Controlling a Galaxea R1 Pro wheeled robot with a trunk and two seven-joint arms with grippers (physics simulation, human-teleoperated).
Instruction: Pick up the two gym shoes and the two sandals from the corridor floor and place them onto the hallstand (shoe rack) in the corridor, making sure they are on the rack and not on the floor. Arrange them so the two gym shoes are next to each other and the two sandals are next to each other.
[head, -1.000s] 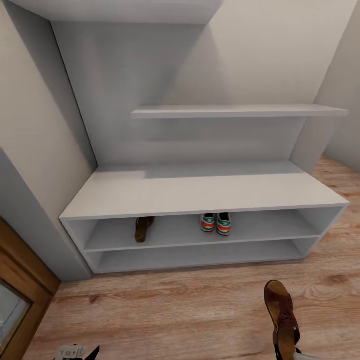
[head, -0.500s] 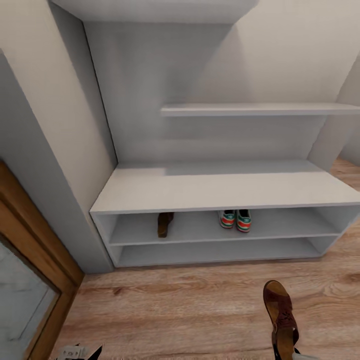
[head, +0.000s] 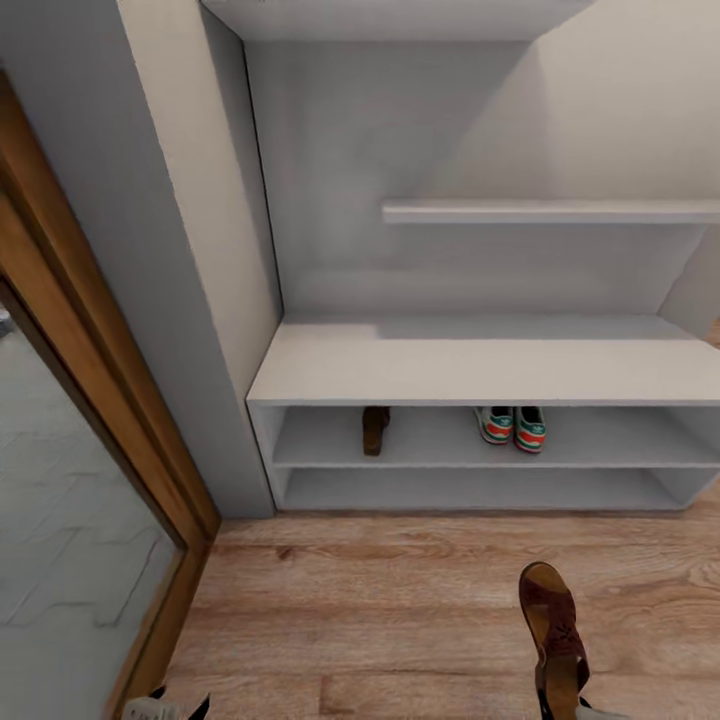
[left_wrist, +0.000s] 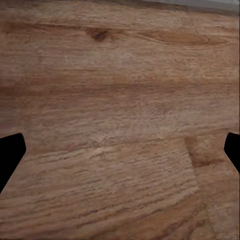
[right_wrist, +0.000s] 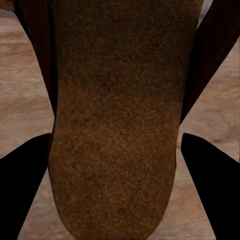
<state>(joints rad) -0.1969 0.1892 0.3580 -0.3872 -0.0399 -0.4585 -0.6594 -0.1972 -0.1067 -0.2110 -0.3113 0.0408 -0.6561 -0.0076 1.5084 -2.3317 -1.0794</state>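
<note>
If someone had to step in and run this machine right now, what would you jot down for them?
Right tool: shut on a sandal, carried above the corridor floor, toe toward the rack.
Left tool: open, holding nothing, over bare floor.
Hallstand: the upper open shelf holds the two gym shoes side by side, and the other sandal further left on the same shelf.
Done: three of four shoes are on the rack; gym shoes are paired.
Left: set the carried sandal on that shelf right beside the other sandal, then let go.
</note>
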